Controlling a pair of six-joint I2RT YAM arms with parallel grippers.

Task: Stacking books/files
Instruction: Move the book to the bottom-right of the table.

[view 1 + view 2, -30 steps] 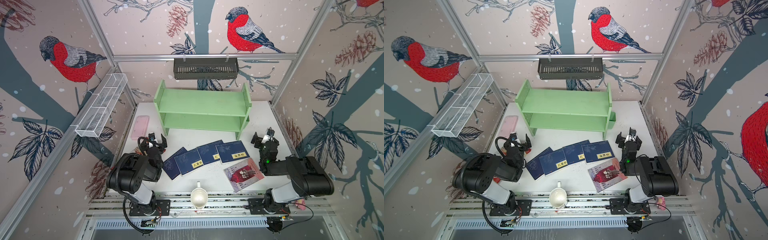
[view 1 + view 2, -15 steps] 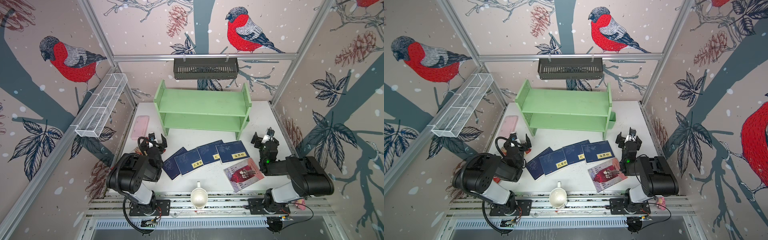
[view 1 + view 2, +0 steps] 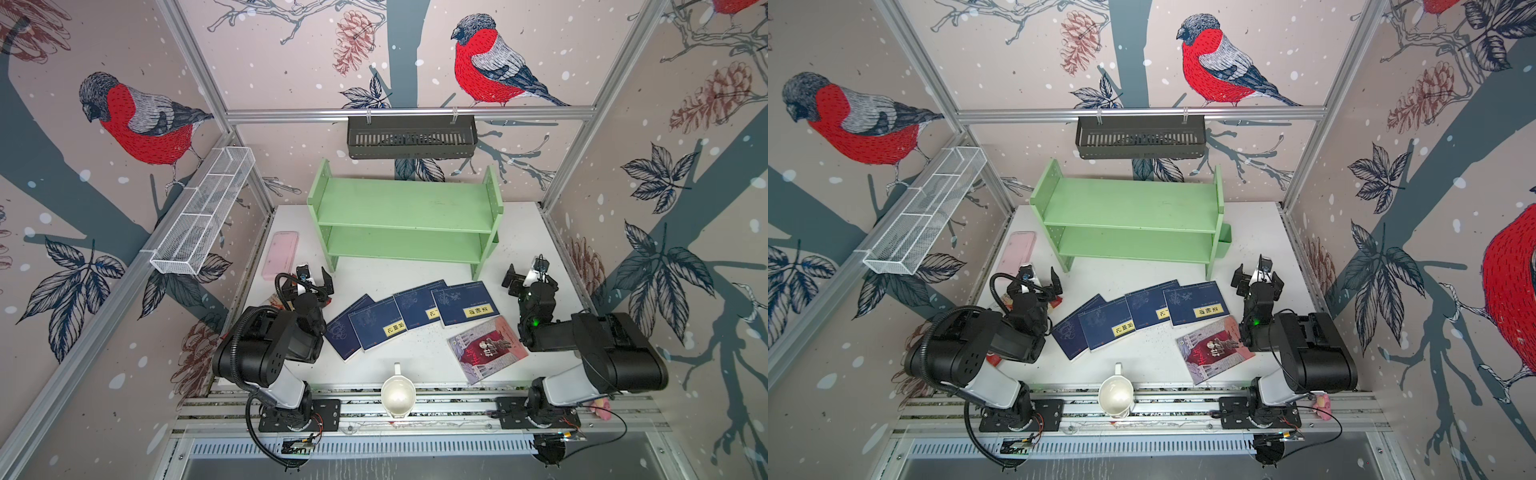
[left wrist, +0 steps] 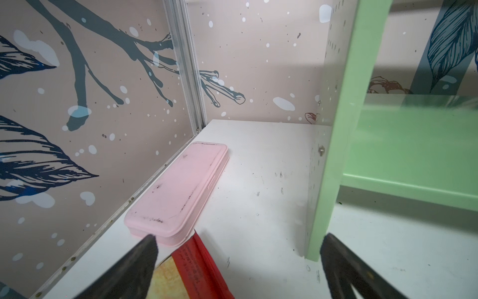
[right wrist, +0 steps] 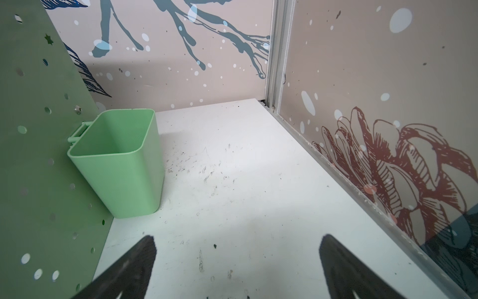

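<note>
Left arm (image 3: 266,353) and right arm (image 3: 615,357) are black, with white lower links (image 3: 286,390).

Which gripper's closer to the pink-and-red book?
Right. The right gripper hangs open just behind and right of the pink-and-red book; the left gripper, also open, sits past the far end of the navy books.

1. Yellow labels (image 3: 476,311) on navy paperbacks (image 3: 455,298) are showing Chinese characters, too small to read.
2. Red crisp bag (image 4: 200,269) is carrying blurred fine print.
3. Pink-and-red book (image 3: 486,349) is showing illegible lettering.
</note>
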